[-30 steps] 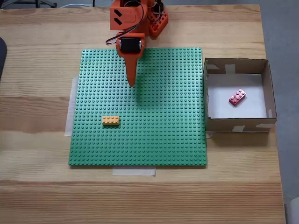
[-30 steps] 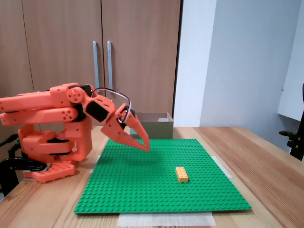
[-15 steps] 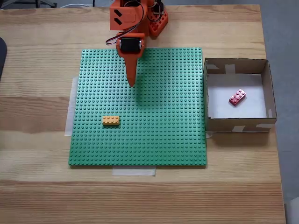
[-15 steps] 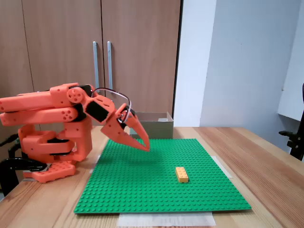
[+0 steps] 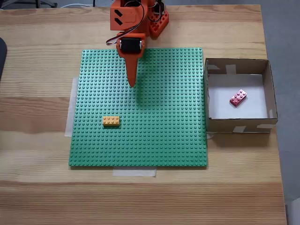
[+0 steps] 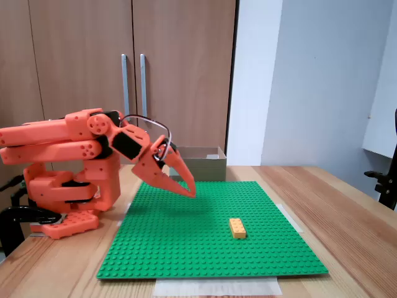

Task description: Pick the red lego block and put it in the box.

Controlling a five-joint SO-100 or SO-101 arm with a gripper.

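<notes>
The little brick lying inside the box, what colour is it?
Pinkish red. The red lego block shows best in the fixed view from above, on the box's white floor.

A green studded baseplate (image 5: 154,117) lies flat on a wooden table (image 5: 37,187). An orange-yellow brick (image 5: 111,121) sits on the baseplate. White tape strips (image 5: 134,172) show at the baseplate's edges. In a fixed view, brown cabinet doors (image 6: 124,37) with metal handles (image 6: 124,81) stand behind the table.

**Materials and finishes**

Table (image 5: 42,197): pale wood, matt, visibly grained. Baseplate (image 5: 164,136): green studded plastic. Box (image 5: 238,124): brown cardboard, taped, white paper-like floor. Bricks, red (image 5: 238,98) and orange-yellow (image 5: 111,121): moulded plastic. Arm (image 6: 62,146): matt orange plastic. Cabinet doors (image 6: 80,56): smooth brown wood-look panels.
</notes>
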